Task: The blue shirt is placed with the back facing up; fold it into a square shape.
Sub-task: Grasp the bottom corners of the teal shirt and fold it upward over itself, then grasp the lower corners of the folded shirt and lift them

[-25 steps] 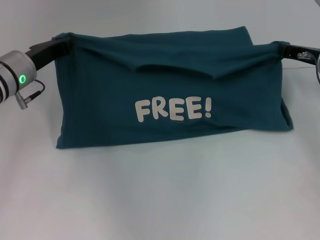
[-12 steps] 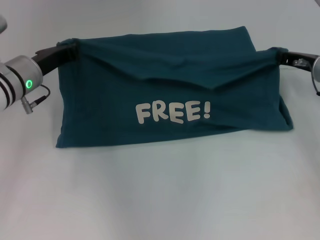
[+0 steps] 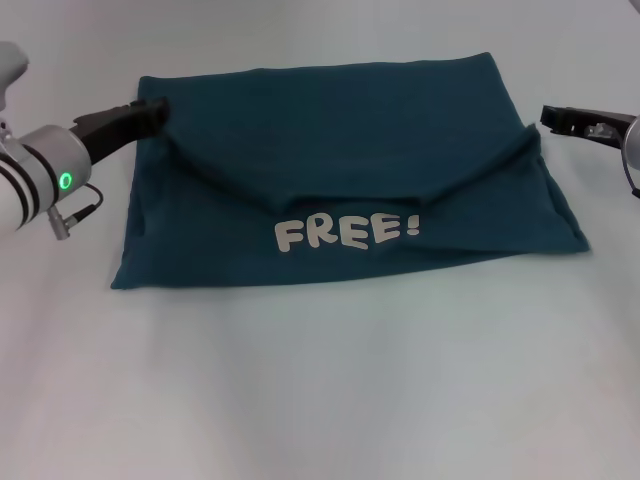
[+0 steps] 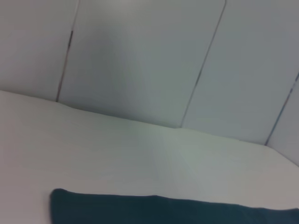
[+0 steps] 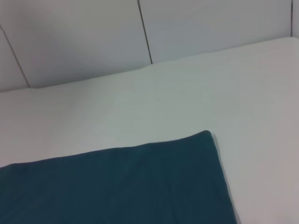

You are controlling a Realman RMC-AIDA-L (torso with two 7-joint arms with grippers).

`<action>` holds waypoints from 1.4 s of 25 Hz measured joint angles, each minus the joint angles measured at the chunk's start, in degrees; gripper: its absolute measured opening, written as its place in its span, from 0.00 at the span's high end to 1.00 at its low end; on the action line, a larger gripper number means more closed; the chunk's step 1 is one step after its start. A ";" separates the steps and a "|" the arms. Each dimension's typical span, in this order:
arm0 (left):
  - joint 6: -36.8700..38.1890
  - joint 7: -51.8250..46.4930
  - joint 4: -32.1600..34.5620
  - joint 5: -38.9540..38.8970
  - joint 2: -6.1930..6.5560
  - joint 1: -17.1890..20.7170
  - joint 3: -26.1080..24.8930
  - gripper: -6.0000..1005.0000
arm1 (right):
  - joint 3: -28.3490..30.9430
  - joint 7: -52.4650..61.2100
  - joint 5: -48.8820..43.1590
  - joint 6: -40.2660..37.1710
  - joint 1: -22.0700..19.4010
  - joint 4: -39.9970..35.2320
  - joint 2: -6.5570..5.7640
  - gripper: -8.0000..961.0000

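The counter carries the shirt, folded, long axis running left-right, lettering up. The left gripper touches its far-left corner; the right gripper sits just off the far-right corner. I cannot tell the left one's grip.

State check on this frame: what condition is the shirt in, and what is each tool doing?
blue shirt: lying folded on the table, top layer sagging in a V, "FREE!" lettering showing near the front edge.
left tool: at the shirt's left far corner, touching the fabric.
right tool: just off the shirt's right edge, apart from the fabric, holding nothing.
table: white, bearing the shirt.
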 joint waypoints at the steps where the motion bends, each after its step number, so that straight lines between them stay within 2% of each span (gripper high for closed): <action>1: -0.22 -0.04 0.05 -0.34 0.00 0.07 -0.05 0.84 | -0.16 0.05 0.00 -0.28 0.00 -0.20 -0.14 0.89; 3: -0.60 -0.05 0.15 -1.55 0.04 0.31 -0.13 0.81 | -0.38 0.26 0.00 -1.06 0.00 -0.65 -0.41 0.76; 5: -0.79 0.07 0.21 -2.62 0.18 0.62 -0.17 0.59 | -0.44 0.42 0.00 -2.03 0.00 -1.38 -0.53 0.65; 9: -0.94 0.09 0.57 -3.03 0.45 1.44 -0.18 0.50 | -0.49 0.92 0.00 -5.18 -0.03 -2.38 -1.03 0.48; 15: 1.67 -2.68 2.95 -2.83 0.83 4.81 1.20 0.37 | -2.03 8.57 -1.04 -11.95 -1.78 -2.45 -3.82 0.21; 16: 2.46 -3.39 3.28 -2.80 0.94 5.43 1.67 0.35 | -4.33 12.50 -1.95 -15.41 -3.13 -3.07 -5.10 0.21; 17: 3.58 -4.29 3.72 -2.80 1.11 6.38 2.55 0.32 | -4.33 12.50 -1.95 -15.41 -3.13 -3.07 -5.10 0.21; 19: 6.65 -6.31 4.92 -2.79 1.47 8.68 4.50 0.25 | -6.40 15.53 -2.93 -19.54 -4.43 -3.73 -6.23 0.22; 21: 10.62 -8.44 6.78 -2.63 1.67 11.07 6.56 0.19 | -7.45 17.55 -3.53 -24.03 -6.10 -5.23 -6.76 0.22; 22: 12.50 -9.31 7.80 -2.61 1.71 12.19 7.34 0.16 | -7.67 18.29 -3.68 -26.31 -7.21 -6.31 -6.87 0.22; 27: 21.45 -12.26 13.09 -2.44 1.80 17.86 10.73 0.13 | -7.76 20.60 -3.72 -36.74 -11.92 -10.91 -6.97 0.22; 31: 22.97 -12.58 14.37 -1.83 1.74 20.14 11.94 0.12 | -7.32 21.59 -3.65 -40.68 -14.08 -12.17 -7.20 0.22; 35: 23.04 -12.60 14.44 2.39 1.53 20.67 12.58 0.12 | -7.13 21.73 -3.50 -43.14 -14.48 -12.93 -7.27 0.22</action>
